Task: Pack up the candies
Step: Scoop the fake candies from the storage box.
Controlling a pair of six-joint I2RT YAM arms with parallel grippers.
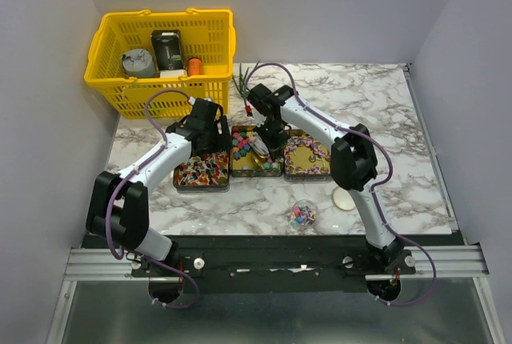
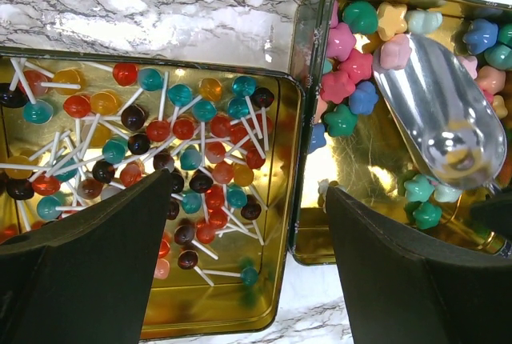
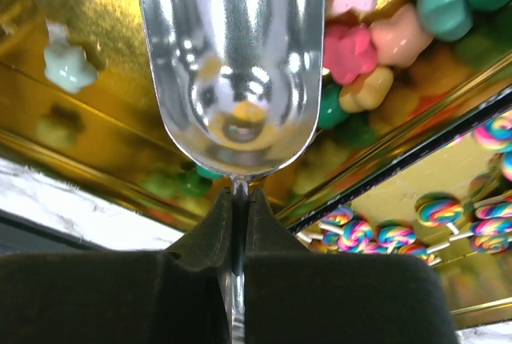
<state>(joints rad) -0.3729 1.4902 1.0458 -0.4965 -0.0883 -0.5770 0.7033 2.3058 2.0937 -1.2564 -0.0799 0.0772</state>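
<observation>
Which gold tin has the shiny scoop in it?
The middle tin, where the scoop is among star-shaped candies. The left tin holds round lollipops, the right tin swirly lollipops.

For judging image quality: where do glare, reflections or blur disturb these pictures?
Right wrist: the shiny silver metal scoop mirrors its surroundings; the square gold tin under it looks blurred. Left wrist: bright glare on that tin's floor beside the star-shaped pastel candies. Top external: even light, candies tiny.

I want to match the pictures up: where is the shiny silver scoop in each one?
Top external: the silver scoop is at centre, small, over the middle gold tin.
Left wrist: right side, beside star candies.
Right wrist: top centre, handle pinched by the right gripper.
Shared landmark: the gold tin of star candies.
</observation>
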